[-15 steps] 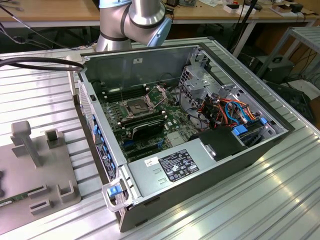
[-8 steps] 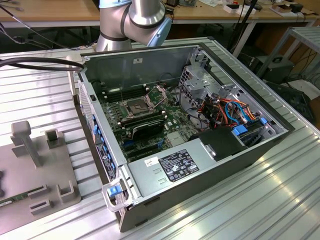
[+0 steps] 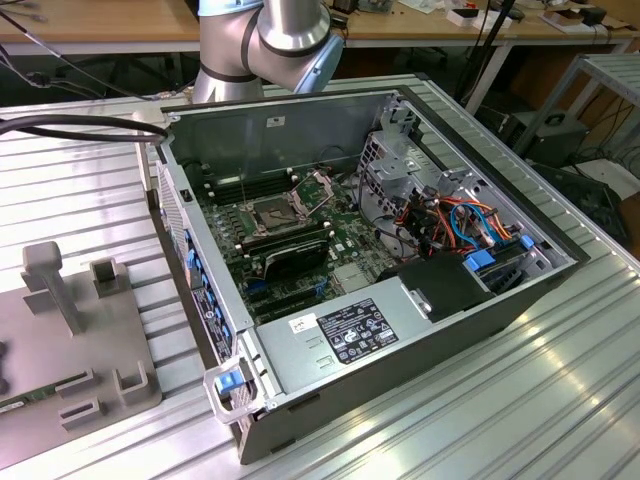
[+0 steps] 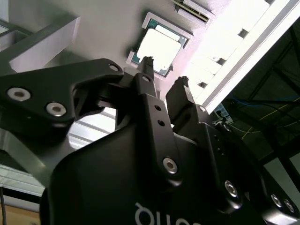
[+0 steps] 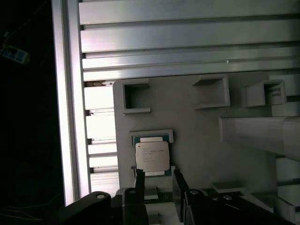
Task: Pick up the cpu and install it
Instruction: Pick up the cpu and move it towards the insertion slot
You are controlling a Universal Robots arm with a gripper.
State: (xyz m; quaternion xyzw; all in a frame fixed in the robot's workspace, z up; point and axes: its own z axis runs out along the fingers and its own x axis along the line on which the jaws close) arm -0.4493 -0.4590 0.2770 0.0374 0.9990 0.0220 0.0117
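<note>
Partly behind one fingertip (image 5: 139,177), the cpu (image 5: 152,157); tool (image 5: 158,174) spread apart, empty, near it.

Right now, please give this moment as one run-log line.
stage: pre-grasp | cpu: flat on grey fixture plate, not picked up | gripper: open, close to cpu, holding nothing

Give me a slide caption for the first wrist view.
Open claw close to the cpu, which lies in a grey holder.
</note>
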